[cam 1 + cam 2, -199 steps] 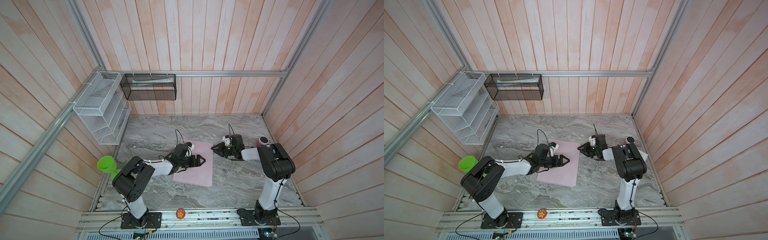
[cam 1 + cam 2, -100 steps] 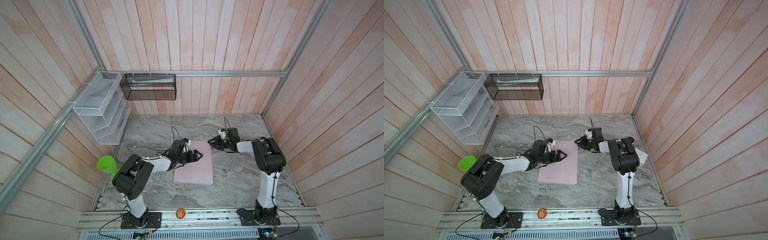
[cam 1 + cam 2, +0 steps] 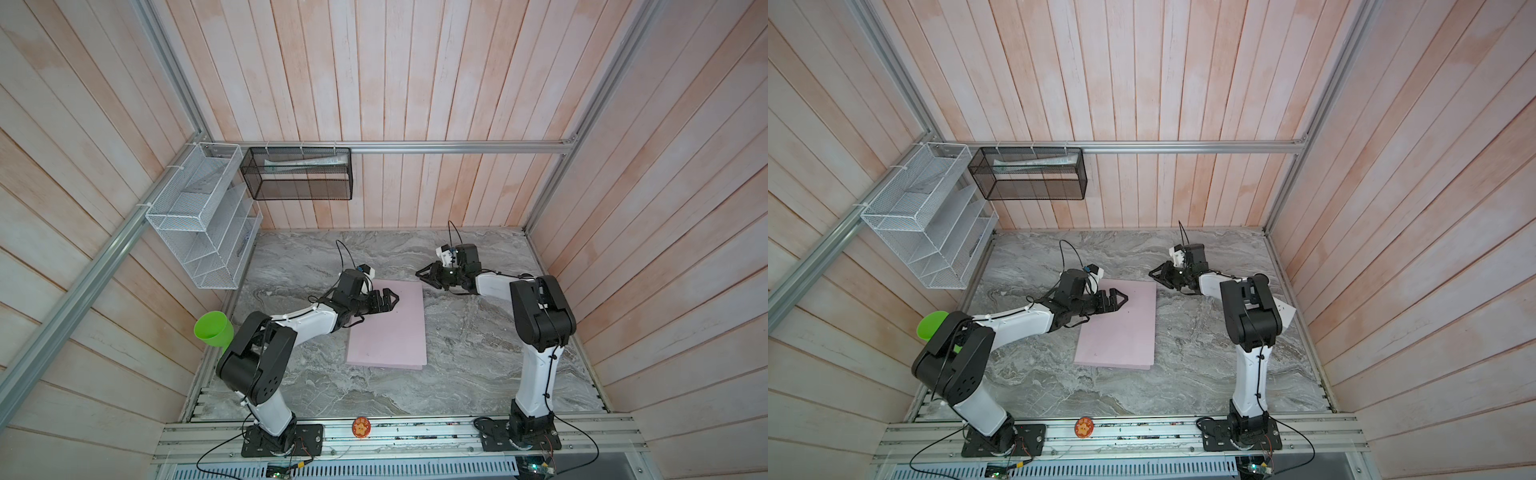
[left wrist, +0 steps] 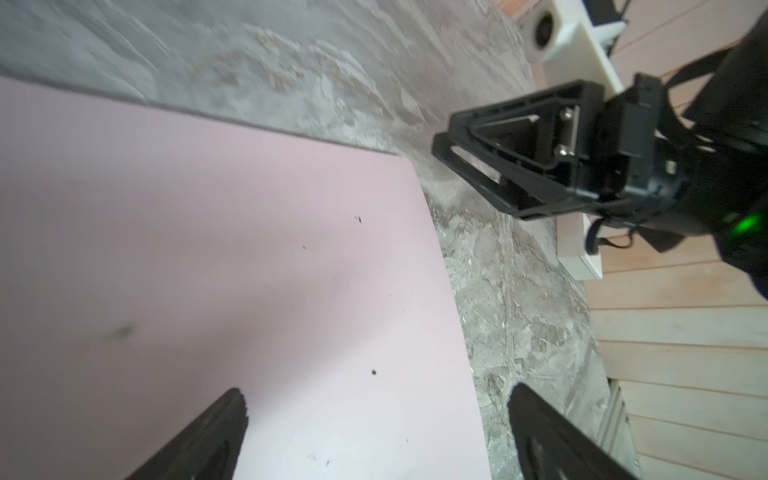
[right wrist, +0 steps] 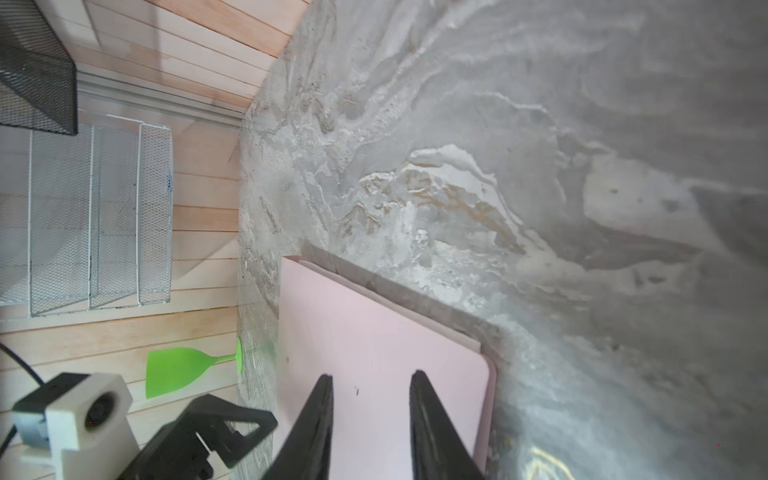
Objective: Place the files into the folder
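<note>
The pink folder (image 3: 388, 332) lies shut and flat on the marble table in both top views (image 3: 1121, 332). My left gripper (image 3: 392, 300) hovers over its far left part, open and empty; the left wrist view shows its fingers spread across the folder's (image 4: 232, 257) right edge. My right gripper (image 3: 417, 274) hangs just beyond the folder's far right corner, its jaws narrowly open with nothing between them (image 5: 372, 376). In the right wrist view the folder (image 5: 374, 332) shows a paler layer along one edge. The files are out of view.
A white wire-mesh rack (image 3: 199, 224) and a black mesh basket (image 3: 299, 174) holding rolled paper hang on the walls at the back left. A green plastic glass (image 3: 212, 329) sits by the left arm. A white flat piece (image 3: 1285, 311) lies behind the right arm.
Both grippers have moved toward the far side; the left one has slid back over the folder and opened wider. The right one has pulled off the folder's corner. The folder has turned a little straighter.
</note>
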